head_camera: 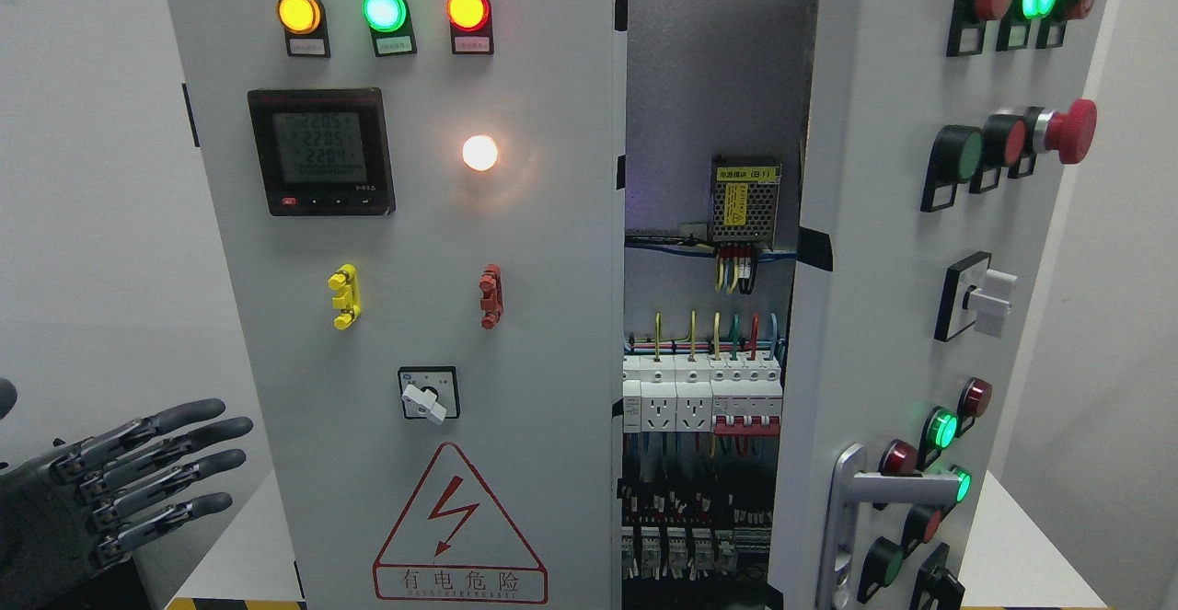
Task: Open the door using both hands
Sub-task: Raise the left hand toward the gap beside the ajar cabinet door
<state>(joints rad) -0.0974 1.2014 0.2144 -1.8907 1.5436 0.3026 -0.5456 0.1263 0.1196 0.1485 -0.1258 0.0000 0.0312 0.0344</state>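
A grey electrical cabinet fills the head view. Its left door (pixel 414 316) is closed and carries four lit lamps, a digital meter (pixel 320 152), a rotary switch and a red warning triangle. The right door (pixel 883 297) stands swung open toward me, with a silver lever handle (pixel 870 500) low on it. Through the gap I see wiring and breakers (pixel 704 398). My left hand (pixel 152 477) hovers at the lower left, fingers spread and holding nothing, apart from the left door's edge. My right hand is out of view.
The cabinet stands on a white table (pixel 1022 555) with a yellow-black striped front edge. The open right door bears push buttons, a red emergency stop (pixel 1068 130) and a selector switch sticking outward. White walls lie on both sides.
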